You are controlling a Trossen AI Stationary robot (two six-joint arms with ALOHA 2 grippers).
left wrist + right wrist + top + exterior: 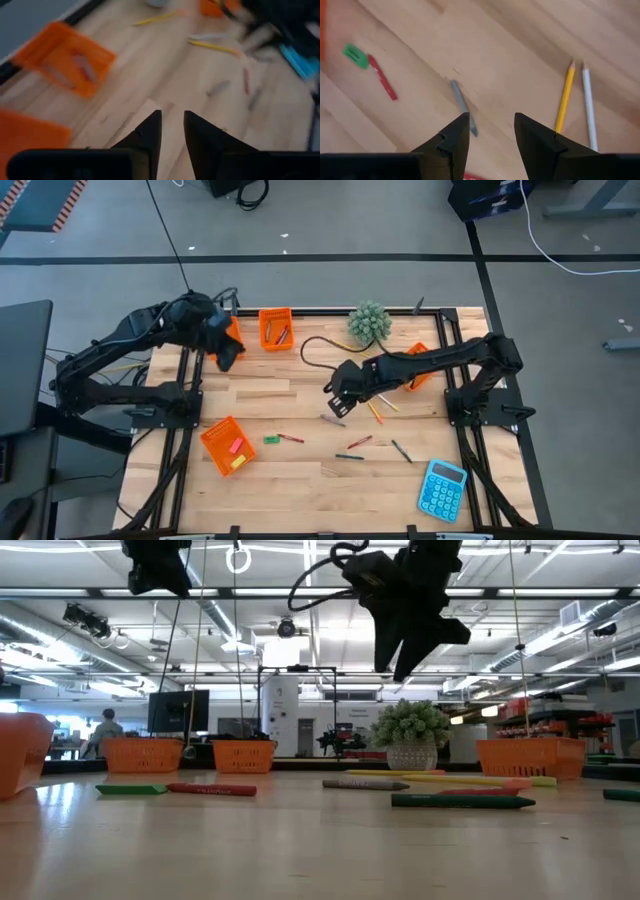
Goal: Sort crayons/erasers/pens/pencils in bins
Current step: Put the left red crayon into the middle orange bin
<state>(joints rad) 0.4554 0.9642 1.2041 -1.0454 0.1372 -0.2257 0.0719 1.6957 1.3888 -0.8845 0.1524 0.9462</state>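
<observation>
My right gripper [335,402] is open and empty, held above the table's middle [408,665]. A grey crayon [462,107] lies flat just ahead of its fingers [332,420]. A yellow pencil [565,97] and a whitish pencil [589,107] lie side by side beside it. A green eraser [355,55] and a red crayon [382,77] lie farther toward the table's left. My left gripper [228,356] hangs high over the far left, its fingers [172,127] a narrow gap apart and empty. Orange bins stand at the far middle [275,328], near left [226,445] and under my right arm [418,370].
More sticks lie toward the near edge: a red crayon [358,442], a dark one [348,456] and another [400,450]. A blue calculator [442,488] sits at the near right. A potted plant [369,323] stands at the far edge. A black cable [315,345] loops by it.
</observation>
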